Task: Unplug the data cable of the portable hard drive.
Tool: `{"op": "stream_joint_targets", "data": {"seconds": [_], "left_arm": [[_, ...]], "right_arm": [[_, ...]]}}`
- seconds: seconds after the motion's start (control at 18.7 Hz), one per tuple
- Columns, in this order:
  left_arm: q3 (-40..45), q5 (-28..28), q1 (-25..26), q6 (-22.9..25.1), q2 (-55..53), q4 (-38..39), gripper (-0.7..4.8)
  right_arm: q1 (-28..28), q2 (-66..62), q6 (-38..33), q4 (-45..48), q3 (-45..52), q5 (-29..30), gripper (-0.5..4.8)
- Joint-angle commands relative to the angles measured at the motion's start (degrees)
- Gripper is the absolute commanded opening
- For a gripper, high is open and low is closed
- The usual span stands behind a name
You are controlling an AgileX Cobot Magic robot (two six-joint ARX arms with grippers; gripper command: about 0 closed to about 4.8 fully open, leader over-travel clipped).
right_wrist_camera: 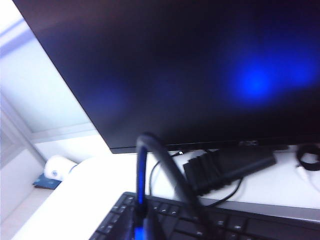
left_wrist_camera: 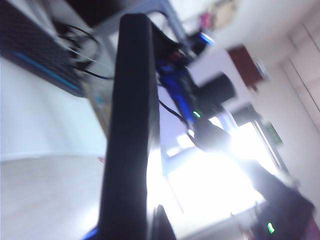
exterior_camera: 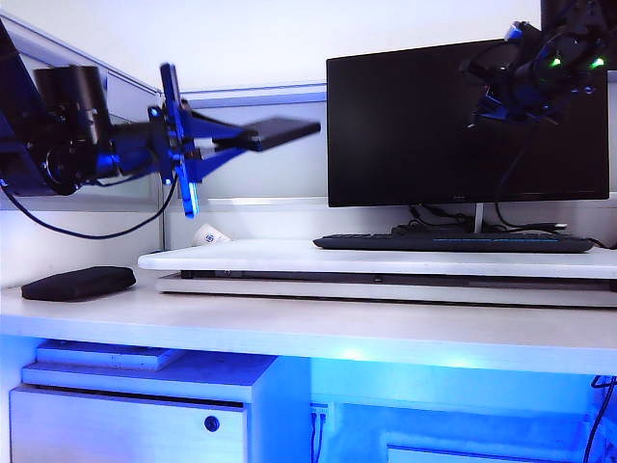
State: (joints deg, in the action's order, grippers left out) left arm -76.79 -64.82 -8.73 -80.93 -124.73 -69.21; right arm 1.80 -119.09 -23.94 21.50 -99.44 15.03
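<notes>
Your left gripper (exterior_camera: 207, 147) clamps the portable hard drive (exterior_camera: 275, 132) at ten o'clock, high above the worktop (exterior_camera: 289, 323), its cable already unplugged. Your right gripper (exterior_camera: 501, 96), at two o'clock before the monitor (exterior_camera: 424, 135), carries the data cable (right_wrist_camera: 165, 170); its grip you cannot tell.

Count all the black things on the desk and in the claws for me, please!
Monitor: 1
Keyboard: 1
Pouch: 1
Portable hard drive, in the left claw: 1
Data cable, looping at the right claw: 1
Total: more than 5, with the black block and cables behind the keyboard
</notes>
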Motion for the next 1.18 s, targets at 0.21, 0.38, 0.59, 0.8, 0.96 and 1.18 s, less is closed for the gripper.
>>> {"op": "stream_joint_targets", "data": {"seconds": [0.21,0.38,0.59,0.8,0.96,1.18], "left_arm": [[-0.2,2.7,0.3,2.9,0.4,4.1,-0.05],[-0.3,5.7,0.4,2.9,0.4,6.6,-0.05],[-0.3,6.1,0.4,3.0,0.4,7.0,-0.05],[-0.3,6.4,0.4,3.2,0.4,7.0,-0.05],[-2.1,7.0,0.4,7.8,0.4,9.8,-0.05],[-9.8,8.4,0.4,30.4,0.4,34.1,-0.06]], "right_arm": [[0.3,0.1,-4.9,-11.3,-0.2,-0.3,3.76],[0.3,0.1,-7.5,-19.5,-0.2,-0.3,4.15],[0.4,0.2,-9.1,-32.2,-0.2,-0.3,4.23],[0.4,0.2,-6.3,-43.1,-0.2,-0.2,4.24],[0.2,0.2,1.9,-50.8,-0.2,-5.1,4.27],[0.3,0.3,7.3,-57.5,-0.2,-7.7,4.28]]}}
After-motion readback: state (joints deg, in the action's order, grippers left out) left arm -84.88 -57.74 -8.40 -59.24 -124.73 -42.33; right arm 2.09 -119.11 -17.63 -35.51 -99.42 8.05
